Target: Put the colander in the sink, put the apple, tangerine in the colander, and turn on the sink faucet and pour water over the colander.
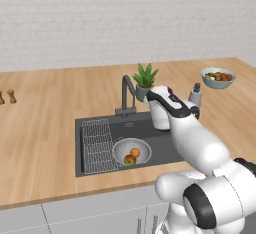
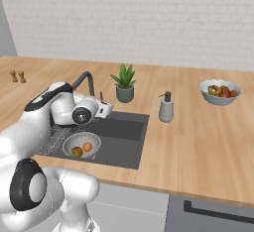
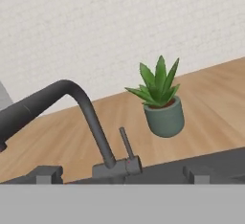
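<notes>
The pale perforated colander (image 1: 131,151) (image 2: 82,145) rests in the dark sink (image 1: 160,150) (image 2: 124,142), right of the wire rack (image 1: 96,145). Inside it lie the apple (image 1: 129,160) (image 2: 76,151) and the tangerine (image 1: 135,152) (image 2: 88,146). The dark gooseneck sink faucet (image 1: 125,92) (image 2: 86,80) (image 3: 81,108) stands at the sink's back edge, its spout arching over the basin. My gripper (image 2: 105,110) (image 3: 122,176) hovers over the back of the sink, open and holding nothing. It faces the faucet's base, and the slim lever (image 3: 126,142) rises just ahead, between its spread fingertips.
A potted aloe (image 1: 145,80) (image 2: 124,85) (image 3: 161,101) stands behind the sink, right of the faucet. A grey soap dispenser (image 1: 195,96) (image 2: 166,108) is further right, and a blue-grey fruit bowl (image 1: 218,77) (image 2: 220,92) beyond it. Two small shakers (image 1: 10,96) (image 2: 17,77) stand far left.
</notes>
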